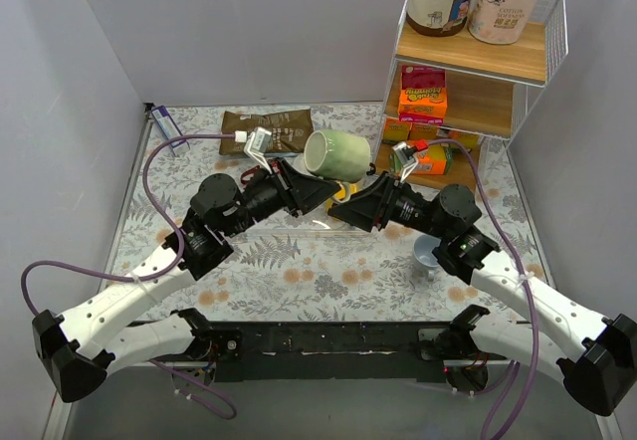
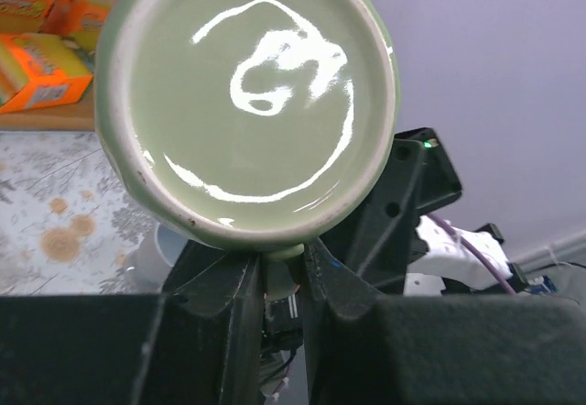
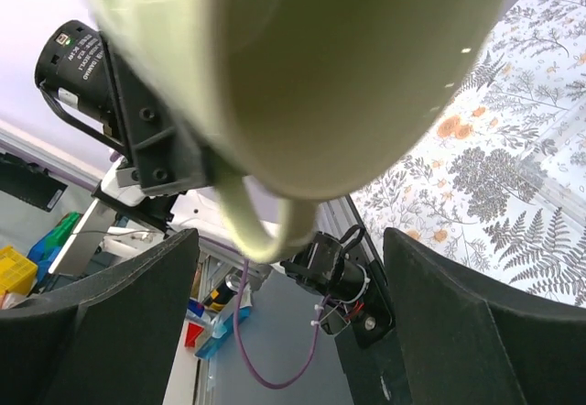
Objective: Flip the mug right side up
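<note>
The pale green mug [image 1: 338, 154] hangs on its side above the middle of the table. Its glossy flat bottom [image 2: 247, 103] faces the left wrist camera. My left gripper [image 1: 326, 187] is below it, shut on the mug's handle [image 2: 280, 277], which is pinched between the black fingers [image 2: 215, 313]. My right gripper [image 1: 343, 210] comes in from the right and stands open just under the mug. In the right wrist view, the mug's side [image 3: 348, 75] and handle loop [image 3: 261, 231] sit above the gap between the wide-apart fingers [image 3: 458, 313], which do not touch it.
A wire shelf rack [image 1: 478, 62] at the back right holds orange boxes [image 1: 422, 94] and two paper rolls. A brown pouch [image 1: 267, 126] lies at the back. A small blue box [image 1: 163, 121] rests by the left wall. A pale blue cup [image 1: 428, 255] sits beside the right arm.
</note>
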`<state>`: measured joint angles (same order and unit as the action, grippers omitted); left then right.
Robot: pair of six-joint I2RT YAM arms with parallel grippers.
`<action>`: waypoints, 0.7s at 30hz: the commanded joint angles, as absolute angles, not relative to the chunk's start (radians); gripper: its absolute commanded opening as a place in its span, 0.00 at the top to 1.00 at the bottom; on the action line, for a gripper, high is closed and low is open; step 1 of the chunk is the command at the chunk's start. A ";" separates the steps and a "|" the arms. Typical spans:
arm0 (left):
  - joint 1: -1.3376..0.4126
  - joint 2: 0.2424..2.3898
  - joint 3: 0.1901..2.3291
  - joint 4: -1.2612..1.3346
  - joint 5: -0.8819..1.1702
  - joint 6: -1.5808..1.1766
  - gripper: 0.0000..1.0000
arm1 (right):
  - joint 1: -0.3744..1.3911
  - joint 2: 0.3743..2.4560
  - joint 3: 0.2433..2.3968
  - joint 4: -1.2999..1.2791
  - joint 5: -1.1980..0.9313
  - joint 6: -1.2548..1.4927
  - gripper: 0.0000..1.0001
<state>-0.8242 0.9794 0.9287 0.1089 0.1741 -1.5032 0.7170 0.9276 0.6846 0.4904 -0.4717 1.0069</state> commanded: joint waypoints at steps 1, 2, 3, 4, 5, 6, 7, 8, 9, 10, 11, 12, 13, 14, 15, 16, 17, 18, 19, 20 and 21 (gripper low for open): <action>-0.827 0.907 0.943 0.321 0.265 -1.496 1.00 | 0.733 0.907 0.735 0.592 -0.416 0.985 0.13; -0.827 0.904 0.945 0.322 0.273 -1.497 1.00 | 0.733 0.902 0.733 0.598 -0.410 0.982 0.13; -0.827 0.902 0.945 0.324 0.275 -1.497 1.00 | 0.733 0.899 0.733 0.603 -0.400 0.974 0.13; -0.827 0.900 0.945 0.330 0.279 -1.499 1.00 | 0.733 0.891 0.733 0.617 -0.397 0.968 0.13; -0.827 0.897 0.945 0.336 0.293 -1.499 1.00 | 0.733 0.888 0.733 0.630 -0.396 0.966 0.13; -0.827 0.896 0.940 0.340 0.298 -1.497 1.00 | 0.733 0.885 0.733 0.644 -0.397 0.963 0.13; -0.827 0.894 0.939 0.353 0.302 -1.500 1.00 | 0.733 0.885 0.733 0.661 -0.405 0.963 0.13; -0.827 0.894 0.937 0.356 0.313 -1.500 1.00 | 0.733 0.887 0.733 0.705 -0.428 0.966 0.13; -0.827 0.896 0.936 0.357 0.317 -1.500 1.00 | 0.733 0.887 0.739 0.722 -0.439 0.969 0.13; -0.827 0.896 0.934 0.370 0.325 -1.500 1.00 | 0.733 0.891 0.744 0.733 -0.446 0.973 0.13; -0.827 0.896 0.931 0.376 0.333 -1.500 1.00 | 0.733 0.893 0.747 0.755 -0.454 0.974 0.13; -0.827 0.897 0.930 0.382 0.344 -1.499 1.00 | 0.733 0.894 0.753 0.764 -0.469 0.979 0.13; -0.827 0.900 0.927 0.400 0.353 -1.500 1.00 | 0.733 0.899 0.758 0.770 -0.474 0.983 0.14; -0.827 0.902 0.927 0.408 0.359 -1.499 1.00 | 0.733 0.902 0.759 0.779 -0.477 0.991 0.14; -0.827 0.905 0.925 0.414 0.373 -1.500 1.00 | 0.733 0.905 0.759 0.799 -0.482 1.002 0.15; -0.827 0.911 0.922 0.429 0.377 -1.503 1.00 | 0.733 0.911 0.761 0.807 -0.482 1.009 0.16; -0.827 0.916 0.922 0.437 0.382 -1.505 1.00 | 0.733 0.914 0.761 0.813 -0.483 1.015 0.18; -0.827 0.917 0.920 0.442 0.387 -1.505 1.00 | 0.735 0.914 0.759 0.825 -0.486 1.022 0.19; -0.827 0.920 0.920 0.446 0.387 -1.505 1.00 | 0.735 0.922 0.762 0.828 -0.489 1.023 0.25; -0.827 0.922 0.917 0.449 0.390 -1.506 1.00 | 0.735 0.923 0.765 0.830 -0.492 1.026 0.29; -0.827 0.923 0.917 0.451 0.390 -1.503 1.00 | 0.736 0.925 0.767 0.833 -0.494 1.026 0.34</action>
